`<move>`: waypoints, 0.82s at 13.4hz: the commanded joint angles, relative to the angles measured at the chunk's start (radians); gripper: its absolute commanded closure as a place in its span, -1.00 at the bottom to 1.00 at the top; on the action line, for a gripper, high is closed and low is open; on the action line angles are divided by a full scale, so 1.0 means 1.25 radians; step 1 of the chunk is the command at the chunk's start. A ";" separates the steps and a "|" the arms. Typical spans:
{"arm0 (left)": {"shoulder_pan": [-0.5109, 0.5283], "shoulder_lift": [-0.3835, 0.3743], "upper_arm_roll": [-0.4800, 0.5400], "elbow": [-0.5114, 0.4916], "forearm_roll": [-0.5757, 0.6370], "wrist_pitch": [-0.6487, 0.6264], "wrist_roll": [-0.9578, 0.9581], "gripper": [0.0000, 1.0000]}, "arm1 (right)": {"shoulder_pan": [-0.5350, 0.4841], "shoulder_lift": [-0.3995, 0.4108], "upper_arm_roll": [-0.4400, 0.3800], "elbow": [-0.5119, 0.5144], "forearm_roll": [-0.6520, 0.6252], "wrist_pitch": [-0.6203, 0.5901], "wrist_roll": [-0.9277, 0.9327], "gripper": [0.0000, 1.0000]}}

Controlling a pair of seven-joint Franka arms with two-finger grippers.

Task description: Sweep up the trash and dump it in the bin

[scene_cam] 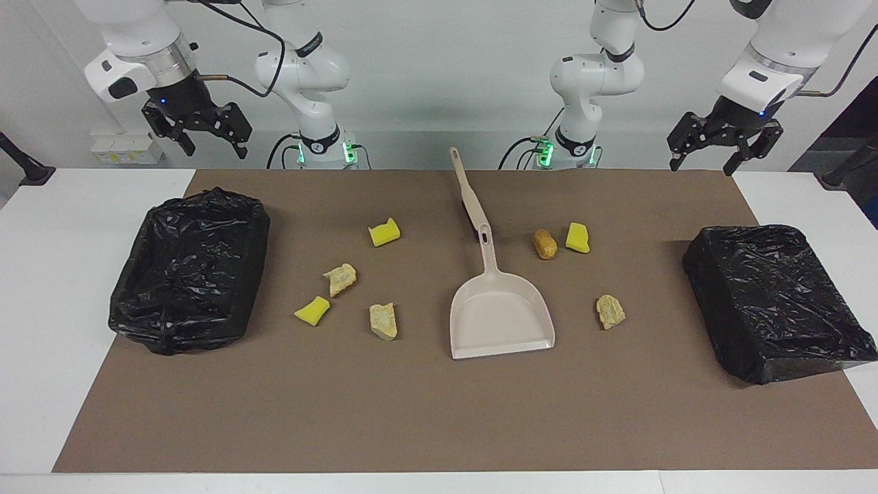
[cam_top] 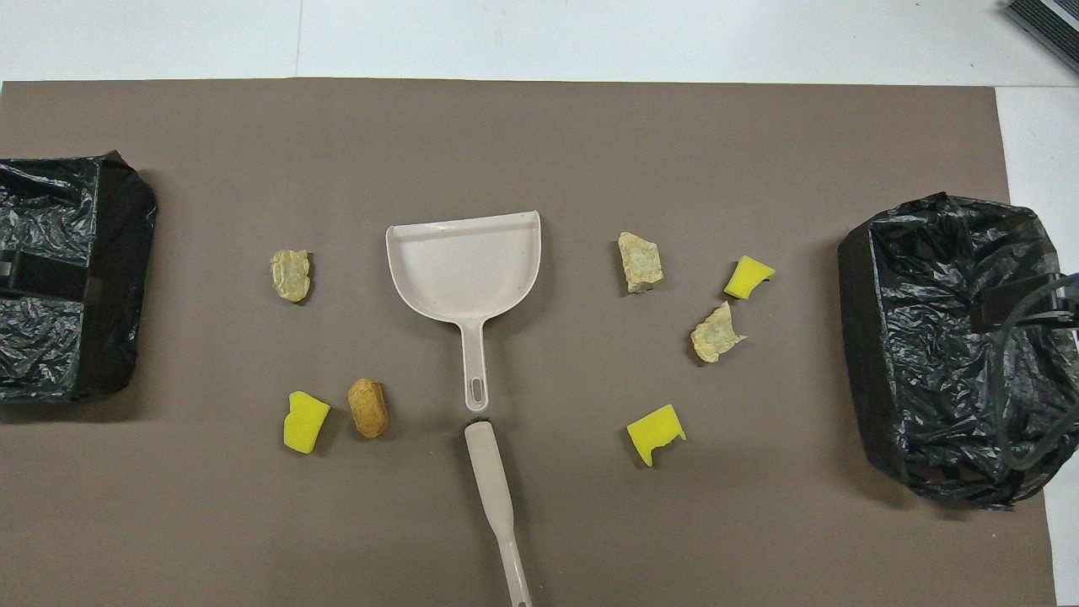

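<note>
Seven small trash chunks lie on the brown mat [scene_cam: 439, 412]. Toward the right arm's end are two yellow wedges [scene_cam: 384, 232] [scene_cam: 313, 310] and two beige lumps [scene_cam: 340, 278] [scene_cam: 383, 320]. Toward the left arm's end are a brown oval lump [scene_cam: 545, 243], a yellow wedge [scene_cam: 577, 237] and a beige lump [scene_cam: 610, 311]. The beige dustpan [scene_cam: 501, 312] lies mid-table, its handle toward the robots. The brush [scene_cam: 466, 192] lies just nearer the robots, in line with it. My right gripper [scene_cam: 214, 140] and left gripper [scene_cam: 720, 147] hang open and empty, high over the table, one toward each end.
An open bin lined with a black bag [scene_cam: 192, 267] stands at the right arm's end of the mat. A second black-bagged bin [scene_cam: 775, 302] stands at the left arm's end. White table borders the mat.
</note>
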 commanded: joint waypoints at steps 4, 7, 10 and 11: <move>-0.004 -0.012 -0.007 -0.005 0.006 -0.022 -0.004 -1.00 | -0.008 -0.014 0.008 -0.006 0.004 -0.011 -0.003 -1.00; 0.001 -0.021 -0.006 -0.017 0.006 -0.020 0.001 -1.00 | 0.003 -0.041 0.011 -0.050 0.010 0.001 -0.012 -1.00; 0.002 -0.021 -0.006 -0.017 0.006 -0.021 -0.001 -1.00 | 0.003 -0.066 0.014 -0.082 0.019 -0.007 -0.020 -1.00; 0.001 -0.021 -0.006 -0.017 0.006 -0.021 -0.003 -1.00 | 0.003 -0.070 0.014 -0.088 0.019 -0.002 -0.020 -1.00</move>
